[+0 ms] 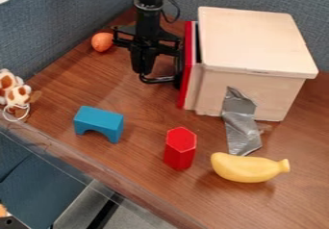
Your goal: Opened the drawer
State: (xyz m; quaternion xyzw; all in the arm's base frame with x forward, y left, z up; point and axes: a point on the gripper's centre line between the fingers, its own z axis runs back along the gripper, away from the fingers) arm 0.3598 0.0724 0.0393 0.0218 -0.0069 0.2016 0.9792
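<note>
Blue arch (99,121), red prism (180,148), banana (247,168) (pincer (157,69) beside red drawer front (185,86))

One blue arch-shaped block (98,120) and one red hexagonal block (180,148) are seen, two blocks in all. One yellow toy banana (247,168), one orange rounded object (101,42), one brown-and-white spotted plush toy (17,95), one pale wooden box (254,40), one red-fronted drawer (184,88) and one silver tape strip (241,127) are also counted.
</note>
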